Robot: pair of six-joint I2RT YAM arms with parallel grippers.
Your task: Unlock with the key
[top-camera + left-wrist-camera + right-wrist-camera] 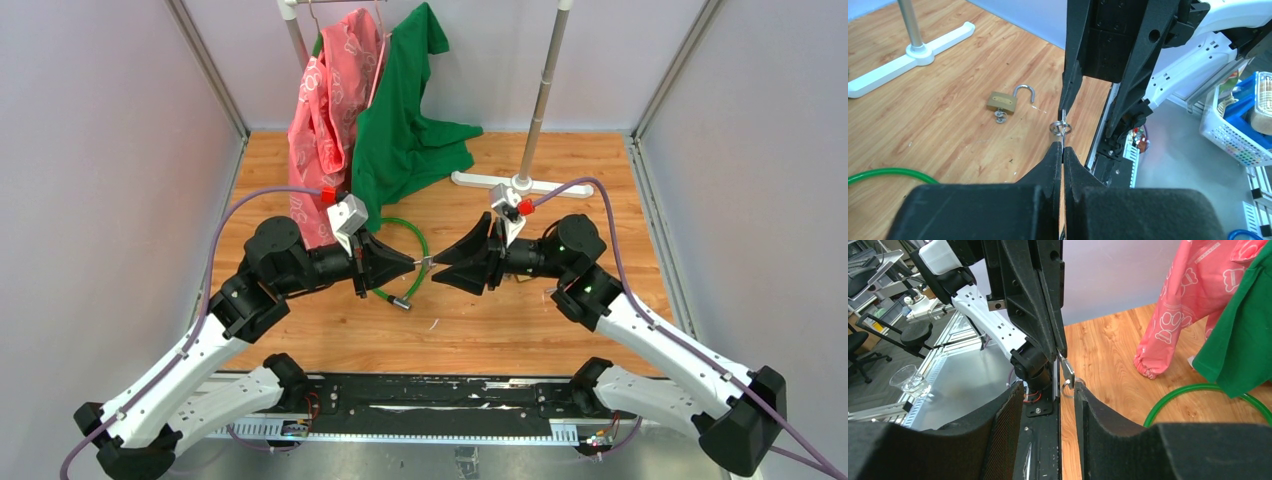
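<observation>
The tiny silvery key (425, 262) with its small ring hangs in the air between my two grippers, above the wooden table. My left gripper (412, 264) is shut on the key (1060, 128), whose ring end sticks out past the fingertips. My right gripper (438, 265) faces it tip to tip and is open. In the right wrist view the key (1067, 371) and its ring are at the tip of one right finger (1088, 415), with the other finger well apart. The green cable lock (408, 236) lies on the table under the left gripper.
A brass padlock (1002, 102) with its shackle open and its own small keys lies on the table. A pink garment (330, 110) and a green garment (405, 130) hang on a rack at the back, beside the rack's white foot (500, 183). Grey walls stand on both sides.
</observation>
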